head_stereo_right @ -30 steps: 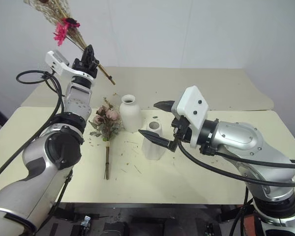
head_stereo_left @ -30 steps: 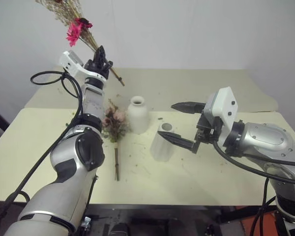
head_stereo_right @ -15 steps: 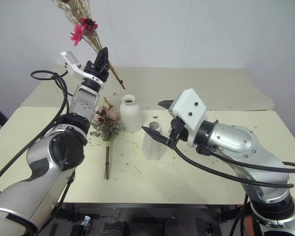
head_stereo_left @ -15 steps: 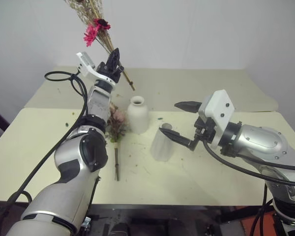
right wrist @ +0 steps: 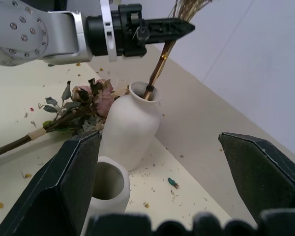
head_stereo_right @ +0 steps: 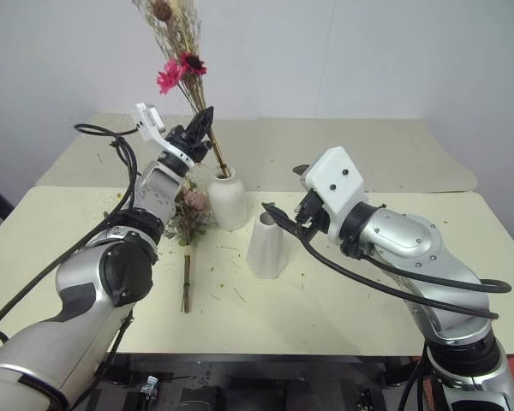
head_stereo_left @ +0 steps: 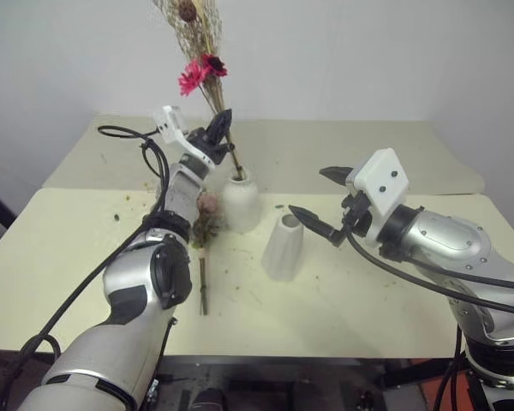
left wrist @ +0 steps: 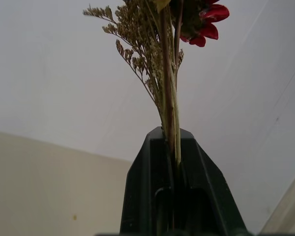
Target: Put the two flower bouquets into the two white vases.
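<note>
My left gripper [head_stereo_left: 224, 125] is shut on the stems of the thin dried bouquet [head_stereo_left: 200, 74], which stands nearly upright with its magenta daisies on top. Its stem ends dip into the mouth of the rounded white bottle vase [right wrist: 130, 132], as the right wrist view shows. The pink rose bouquet [head_stereo_left: 205, 216] lies flat on the table just left of that vase. The tapered cone vase [head_stereo_left: 283, 247] stands in front and to the right of the bottle vase. My right gripper [head_stereo_left: 319, 199] hovers open just right of the cone vase's top, holding nothing.
Dried petals and crumbs litter the cream table [head_stereo_left: 360, 300] around the vases. A second table [head_stereo_left: 351, 145] adjoins behind, against a white wall. A black cable [head_stereo_left: 124, 137] loops off my left arm.
My left gripper swung the dried bouquet right and down, tipping it upright, so its stem ends now sit in the bottle vase's mouth. My right gripper shifted slightly off the cone vase.
</note>
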